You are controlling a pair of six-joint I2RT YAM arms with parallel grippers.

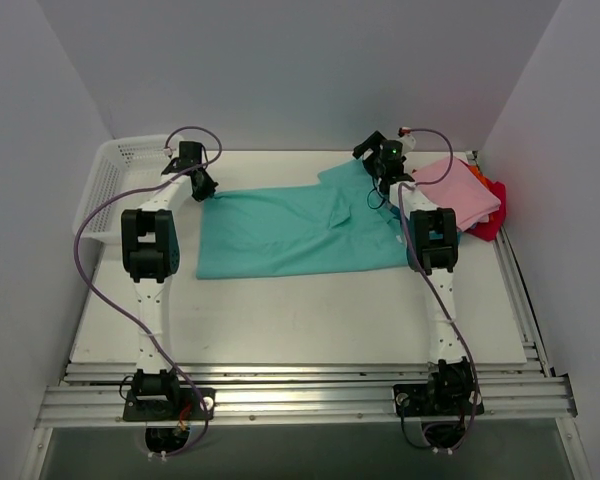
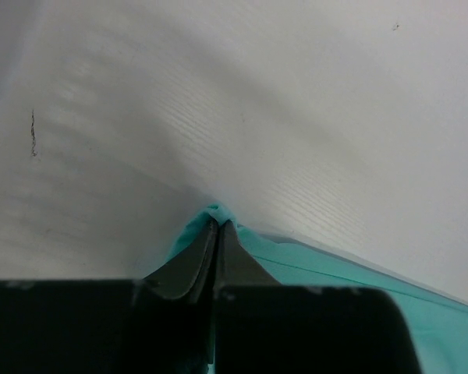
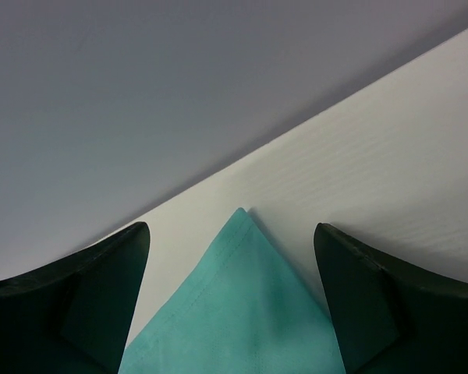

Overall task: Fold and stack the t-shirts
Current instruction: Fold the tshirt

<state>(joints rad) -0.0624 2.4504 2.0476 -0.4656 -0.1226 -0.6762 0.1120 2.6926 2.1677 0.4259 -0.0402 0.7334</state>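
Note:
A teal-green t-shirt [image 1: 290, 232] lies spread across the middle of the white table. My left gripper [image 1: 206, 190] is shut on its far left corner, and the pinched cloth [image 2: 212, 212] pokes out past the fingertips. My right gripper [image 1: 377, 158] is open at the shirt's far right corner; that corner [image 3: 242, 304] lies flat on the table between the two fingers, untouched. A stack of folded shirts sits at the far right, pink [image 1: 460, 190] on top, with red [image 1: 488, 226] and orange [image 1: 494, 186] edges showing under it.
A white plastic mesh basket [image 1: 115, 180] stands at the far left edge, just to the left of the left gripper. Grey walls close in the table at the back and both sides. Purple cables loop over both arms.

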